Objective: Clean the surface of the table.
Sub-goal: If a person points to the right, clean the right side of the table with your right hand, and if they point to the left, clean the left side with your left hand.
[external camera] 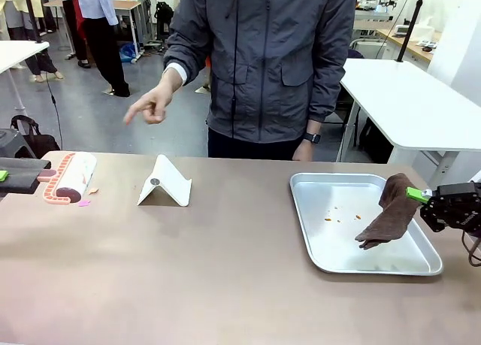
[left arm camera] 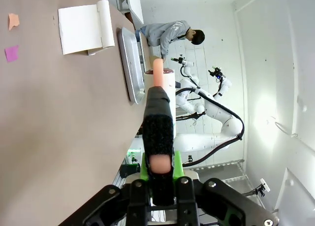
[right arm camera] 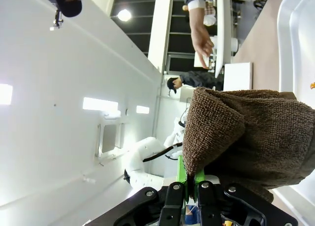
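Seen from the front, the brownish-taupe bench [external camera: 225, 277] fills the foreground, matte and smooth. It has a lint roller [external camera: 69, 177] held above its left end, a white folded stand [external camera: 165, 183] and a crumb-flecked metal tray [external camera: 338, 247], and a person's hand [external camera: 150, 104] points down over its far edge. The left wrist view brings close two paper scraps [left arm camera: 11, 52] on the bench and the left jaws clamped on the roller's handle. The right wrist view shows the right jaws pinching a brown cloth [right arm camera: 246, 132] above the tray.

Roller [external camera: 71, 177] held up left; stand [external camera: 165, 183] centre, tray [external camera: 338, 247] right on table [external camera: 225, 277]; cloth [external camera: 391, 213] over tray.
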